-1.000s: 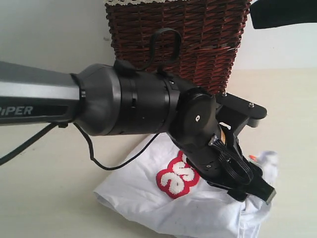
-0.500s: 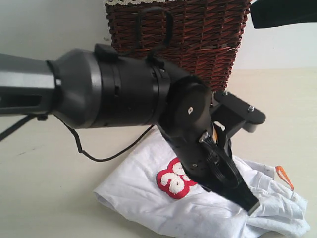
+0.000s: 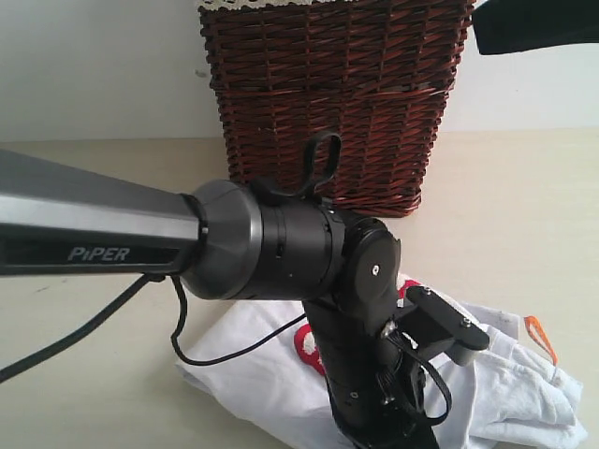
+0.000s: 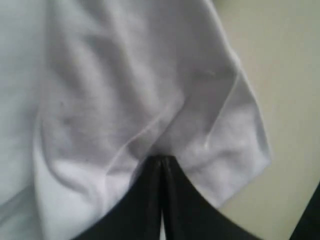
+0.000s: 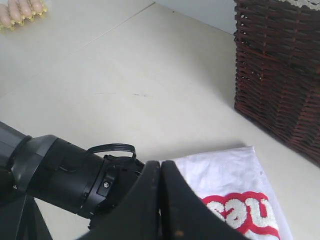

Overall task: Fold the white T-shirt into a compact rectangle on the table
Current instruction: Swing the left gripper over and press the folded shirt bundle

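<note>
Plain white wall (image 3: 103, 65) behind dark wicker basket (image 3: 337, 103)

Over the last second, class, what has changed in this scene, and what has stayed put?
The left arm dipped down onto the white T-shirt, and its fingers closed. The shirt's right side spread outward, carrying the orange tag to the right in the exterior view. The wicker basket stayed where it was.

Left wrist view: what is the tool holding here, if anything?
The left tool is shut over the white T-shirt, holding nothing.
</note>
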`<state>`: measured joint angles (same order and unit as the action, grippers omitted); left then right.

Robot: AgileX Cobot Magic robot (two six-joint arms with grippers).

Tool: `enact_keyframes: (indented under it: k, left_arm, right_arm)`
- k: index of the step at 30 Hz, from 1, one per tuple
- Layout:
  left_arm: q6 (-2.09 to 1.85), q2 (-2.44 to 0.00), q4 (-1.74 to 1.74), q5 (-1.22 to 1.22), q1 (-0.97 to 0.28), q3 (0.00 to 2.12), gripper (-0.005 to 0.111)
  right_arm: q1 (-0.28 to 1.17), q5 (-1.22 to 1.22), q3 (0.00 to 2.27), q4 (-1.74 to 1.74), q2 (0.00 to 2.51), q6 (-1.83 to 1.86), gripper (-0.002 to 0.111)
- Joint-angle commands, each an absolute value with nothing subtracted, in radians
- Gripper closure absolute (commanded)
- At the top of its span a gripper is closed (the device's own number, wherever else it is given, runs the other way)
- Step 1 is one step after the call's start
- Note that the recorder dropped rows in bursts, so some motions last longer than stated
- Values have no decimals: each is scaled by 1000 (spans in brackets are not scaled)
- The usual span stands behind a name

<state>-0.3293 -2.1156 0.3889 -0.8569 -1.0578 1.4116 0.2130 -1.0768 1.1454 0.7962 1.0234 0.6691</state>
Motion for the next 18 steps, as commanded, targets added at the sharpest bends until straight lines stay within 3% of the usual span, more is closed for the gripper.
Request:
enact_keyframes:
  k: [1,11,18]
  left_arm:
    - [-347,-2106,397,-852,-1059,1416,106]
    - [-366,-1962,310,-742,-1059,1445,107]
    - [-246,-2040,196,-627,-1055,1441,107]
  right_arm:
    - [210,-1073,1141,803,1019,679,108]
    - [210,-1073,1141,803,1019,679,108]
    - [210,-1073,1141,803,1019,679,108]
